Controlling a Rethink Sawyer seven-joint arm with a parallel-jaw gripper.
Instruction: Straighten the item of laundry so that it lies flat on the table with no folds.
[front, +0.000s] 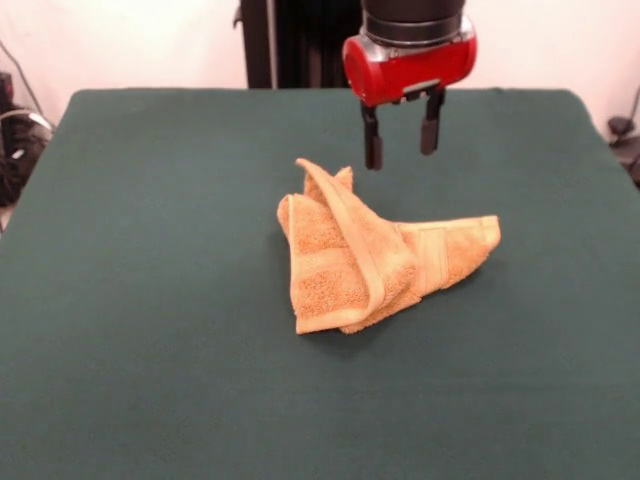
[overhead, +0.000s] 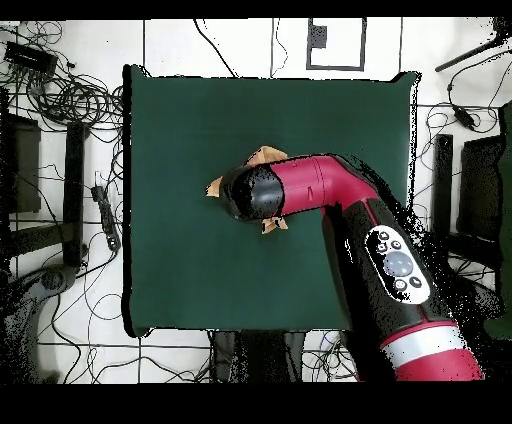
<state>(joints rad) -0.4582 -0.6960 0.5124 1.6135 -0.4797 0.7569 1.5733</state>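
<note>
The orange-tan towel (front: 365, 255) lies crumpled and folded over itself near the middle of the dark green table (front: 150, 300), with one corner stretched out to the right and a ridge of hem running across its top. My gripper (front: 401, 140) hangs above the towel, open, with nothing between its two black fingers (front: 372, 145). In the overhead view the arm's head (overhead: 255, 193) covers most of the towel (overhead: 266, 155); only small tan corners peek out around it, and the fingers are hidden there.
The table's edges (overhead: 128, 200) are far from the towel on all sides. Cables and dark equipment (overhead: 60, 100) lie on the floor around the table. The arm (overhead: 390, 260) crosses the table's lower right part in the overhead view.
</note>
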